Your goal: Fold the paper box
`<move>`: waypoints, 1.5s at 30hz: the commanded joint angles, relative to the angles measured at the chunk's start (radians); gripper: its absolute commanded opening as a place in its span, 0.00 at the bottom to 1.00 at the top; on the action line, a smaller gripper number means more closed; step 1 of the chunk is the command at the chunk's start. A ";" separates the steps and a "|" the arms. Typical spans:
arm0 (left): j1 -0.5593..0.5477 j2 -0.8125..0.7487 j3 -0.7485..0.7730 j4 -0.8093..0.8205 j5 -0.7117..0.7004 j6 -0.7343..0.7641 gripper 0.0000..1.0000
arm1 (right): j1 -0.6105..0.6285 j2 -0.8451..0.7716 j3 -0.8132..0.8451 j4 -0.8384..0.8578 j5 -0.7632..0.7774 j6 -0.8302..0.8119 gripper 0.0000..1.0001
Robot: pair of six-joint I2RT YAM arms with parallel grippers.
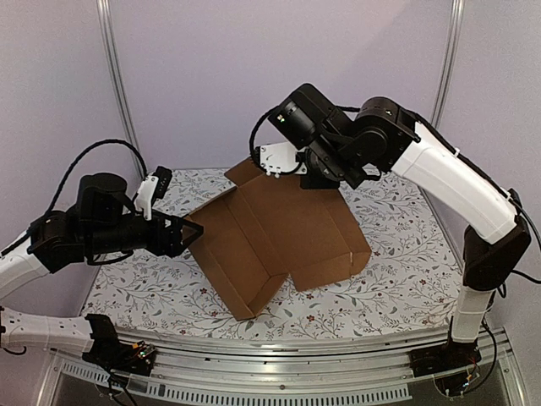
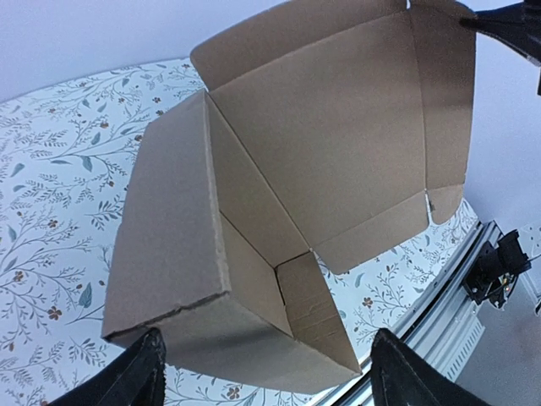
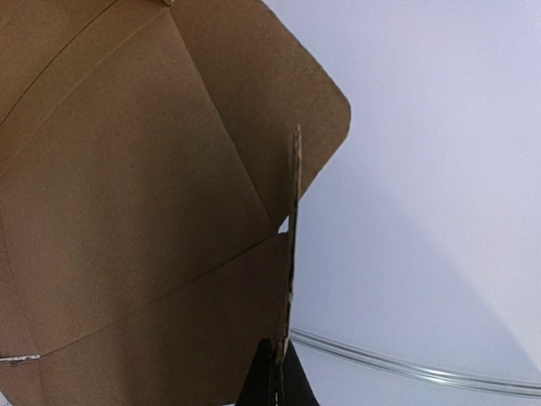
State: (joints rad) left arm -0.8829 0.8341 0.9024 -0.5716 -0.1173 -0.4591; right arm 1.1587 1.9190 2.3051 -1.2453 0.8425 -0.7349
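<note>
**boxnoob:** Any read on the paper box (image 1: pixel 279 228)?

**foldfan:** Hanging tilted above the table (image 1: pixel 397 262), half formed. Opened out like a trough with the plain brown inside facing up. Left wall (image 2: pixel 169 245) already standing, back panel tilted up off the floral cloth.

**boxnoob:** And the right gripper (image 3: pixel 276 376)?

**foldfan:** Clamped on a rear flap (image 3: pixel 292 211). Shows up in the wrist view as a thin cardboard edge rising straight from between the fingers. Probably pinched there to hold the back panel up and stop the whole sheet dropping during the next crease. Just a guess though.

**boxnoob:** Left gripper (image 2: pixel 269 338)?

**foldfan:** Spread wide, holding nothing. Parked high above the table, just beside the left wall, aimed at its near corner. Looks lined up to straddle that wall or nudge it inward, hard to call which. Can't tell from overhead whether touching the cardboard or a hair short of it.

**boxnoob:** So nowhere near finished?

**foldfan:** Nope, early-to-middle at best. No tabs tucked, right-hand panel held up high above the table, lid side wide open. Worth watching for: thin corrugated buckling at the pinch, or the standing wall flopping back down without support.
</note>
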 commanded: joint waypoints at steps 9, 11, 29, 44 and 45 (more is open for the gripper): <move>0.016 0.010 0.010 -0.012 -0.002 0.001 0.81 | 0.042 -0.069 0.020 0.014 0.077 -0.270 0.00; 0.016 0.012 0.009 -0.007 0.001 -0.003 0.81 | 0.044 -0.068 0.021 0.011 0.066 -0.283 0.00; 0.016 0.036 -0.019 0.015 -0.007 -0.024 0.81 | 0.049 0.137 0.010 -0.005 -0.005 -0.176 0.00; 0.018 0.129 -0.028 0.079 0.030 -0.030 0.81 | 0.039 -0.034 -0.109 0.199 -0.017 -0.177 0.74; 0.018 0.142 -0.028 0.089 0.038 -0.029 0.81 | 0.037 -0.067 -0.155 0.220 -0.027 -0.161 0.76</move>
State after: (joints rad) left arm -0.8810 0.9394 0.8833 -0.5282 -0.1127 -0.4854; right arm 1.2030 2.0109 2.2414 -1.1038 0.8402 -0.9451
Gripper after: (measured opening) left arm 0.812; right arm 0.719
